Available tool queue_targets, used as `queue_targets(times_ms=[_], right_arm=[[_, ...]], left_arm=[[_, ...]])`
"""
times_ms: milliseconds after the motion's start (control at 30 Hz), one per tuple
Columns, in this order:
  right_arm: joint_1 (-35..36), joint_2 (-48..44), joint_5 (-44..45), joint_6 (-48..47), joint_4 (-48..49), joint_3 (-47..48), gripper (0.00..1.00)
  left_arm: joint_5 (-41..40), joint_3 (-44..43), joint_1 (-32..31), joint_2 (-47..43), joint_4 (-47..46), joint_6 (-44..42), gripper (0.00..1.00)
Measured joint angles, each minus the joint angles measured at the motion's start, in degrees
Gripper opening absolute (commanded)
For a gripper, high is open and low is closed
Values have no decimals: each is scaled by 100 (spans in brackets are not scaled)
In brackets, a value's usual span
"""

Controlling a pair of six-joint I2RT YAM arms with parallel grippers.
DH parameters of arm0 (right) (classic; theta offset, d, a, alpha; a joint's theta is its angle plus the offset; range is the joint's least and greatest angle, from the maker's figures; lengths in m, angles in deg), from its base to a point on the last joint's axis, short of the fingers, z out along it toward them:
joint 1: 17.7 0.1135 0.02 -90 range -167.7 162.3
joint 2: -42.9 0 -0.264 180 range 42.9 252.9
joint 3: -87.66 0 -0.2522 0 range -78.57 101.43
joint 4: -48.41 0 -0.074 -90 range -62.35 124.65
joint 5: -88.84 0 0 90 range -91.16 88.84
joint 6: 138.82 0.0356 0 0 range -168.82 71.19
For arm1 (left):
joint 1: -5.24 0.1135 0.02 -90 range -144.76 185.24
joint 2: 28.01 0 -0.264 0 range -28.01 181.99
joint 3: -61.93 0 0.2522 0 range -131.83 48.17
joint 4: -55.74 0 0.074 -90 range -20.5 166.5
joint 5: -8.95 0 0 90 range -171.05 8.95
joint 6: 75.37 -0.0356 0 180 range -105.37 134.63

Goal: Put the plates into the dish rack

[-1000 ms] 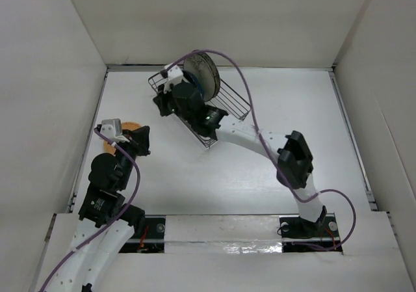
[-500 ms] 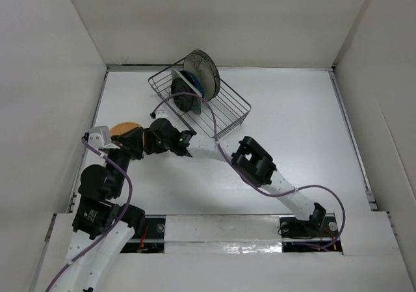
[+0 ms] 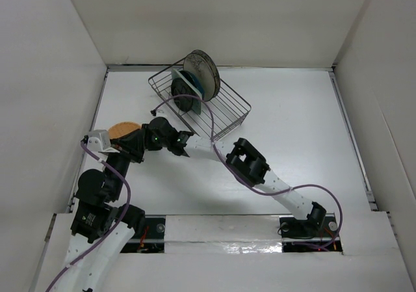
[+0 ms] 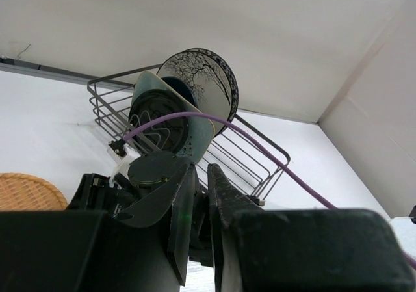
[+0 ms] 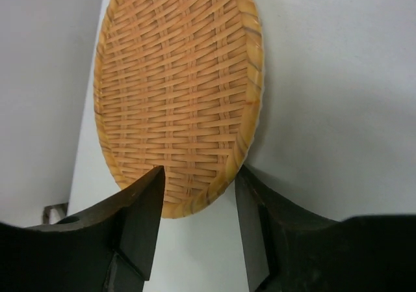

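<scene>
The dish rack [image 3: 235, 112] stands at the back of the table. It holds a cream plate with dark tree marks [image 3: 201, 71], a mint-green plate [image 4: 198, 126], a black round plate [image 4: 159, 119] and a dark blue one [image 4: 174, 84], all on edge. The small orange woven plate [image 5: 175, 90] lies flat by the left wall [image 3: 122, 129]. My right gripper [image 5: 200, 177] is open and straddles its near rim, one finger over the weave and one outside. My left gripper [image 4: 200, 175] sits just behind the right wrist, jaws parted by a narrow gap with nothing between them.
White walls close in the table on three sides; the left wall [image 5: 39, 77] runs right beside the orange plate. The right arm [image 3: 247, 162] stretches diagonally across the table's middle, its purple cable [image 4: 260, 142] looping in front of the rack.
The right arm swung from the rack down to the left, to the orange plate, and its jaws opened. The left arm drew back a little and its jaws parted slightly.
</scene>
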Motion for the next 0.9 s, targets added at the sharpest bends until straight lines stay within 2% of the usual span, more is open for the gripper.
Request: queue_targets(times_ms=[33, 100, 133, 267, 433, 567, 733, 900], right_arm=[[-15, 42, -55, 66, 81, 11, 40], [-55, 105, -114, 229, 186, 7, 34], [-59, 116, -127, 284, 229, -4, 20], [-125, 107, -251, 605, 673, -197, 0], [-122, -278, -170, 841, 1547, -1279, 0], [-116, -898, -59, 721, 1856, -2190, 0], [-59, -1821, 254, 149, 1884, -3038, 0], [28, -2704, 857, -734, 1670, -3241, 0]], left_arm=[[2, 0, 0, -2, -2, -11, 12], [-2, 9, -7, -15, -2, -20, 12], [-2, 13, -22, -22, -2, -24, 12], [-7, 20, -52, -24, -2, -59, 12], [-11, 20, -61, -24, -2, -72, 12], [-39, 20, -61, -22, 0, -85, 12], [-164, 20, -70, -22, -2, -125, 12], [-352, 20, -70, -35, 0, -170, 12]])
